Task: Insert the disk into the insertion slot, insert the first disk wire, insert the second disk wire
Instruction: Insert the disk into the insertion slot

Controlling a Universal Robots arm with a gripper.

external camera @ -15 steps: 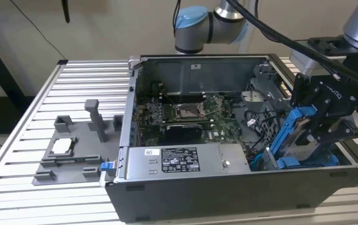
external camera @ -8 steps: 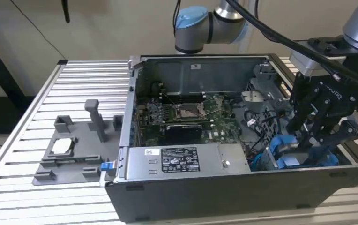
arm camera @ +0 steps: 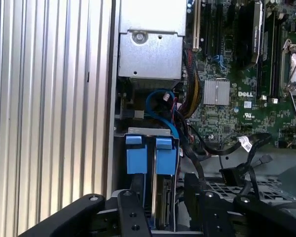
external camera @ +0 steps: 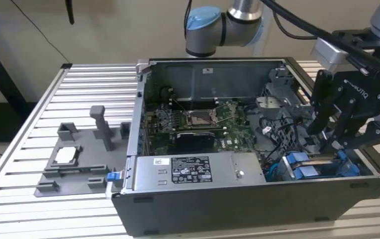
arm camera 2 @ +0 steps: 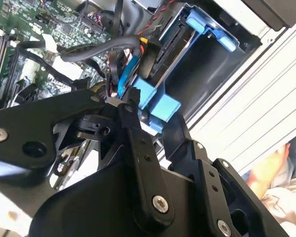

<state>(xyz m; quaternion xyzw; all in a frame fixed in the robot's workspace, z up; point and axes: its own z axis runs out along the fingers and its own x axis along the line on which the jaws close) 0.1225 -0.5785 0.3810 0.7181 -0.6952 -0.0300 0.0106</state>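
A: Starting with the disk [arm camera: 163, 197], where is it found?

B: It is seen edge-on in the first wrist view, set upright in the drive bay [arm camera: 138, 131] at a corner of the computer case [external camera: 243, 209], at the exterior view's right. Its blue end tab [arm camera: 166, 155] is held level with the tab of the neighbouring carrier [arm camera: 136, 155], just beside it.

A: And how is the tool [external camera: 331, 148] placed?

B: It is positioned just above that bay, set astride the disk's end. The disk is not clamped by it.

A: What is noted of the wires?

B: A blue cable [arm camera: 160, 106] is looped just behind the bay, and black cables [arm camera: 237, 163] are draped over the motherboard [arm camera: 227, 108] near it. Where they are plugged cannot be made out.

A: What else is shown?

B: The case is laid open on a slatted desk [external camera: 17, 164]. A grey power-supply box [external camera: 190, 172] is mounted along its near side, and a grey fixture [external camera: 70, 164] is placed on the desk beside the case, at the exterior view's left.
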